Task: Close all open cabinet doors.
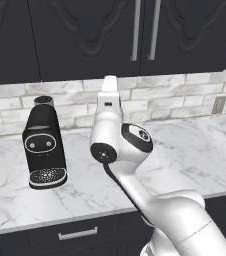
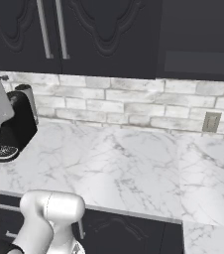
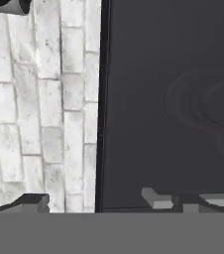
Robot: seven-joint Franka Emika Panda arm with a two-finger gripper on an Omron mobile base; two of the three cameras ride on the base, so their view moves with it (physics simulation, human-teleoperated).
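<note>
Gripper (image 3: 99,201) jaws wide, empty, close to the matte-black raised-panel cabinet doors (image 1: 90,35); risk: retreating arm clips the black coffee machine (image 1: 44,145) on the white marble counter (image 1: 185,155)
</note>
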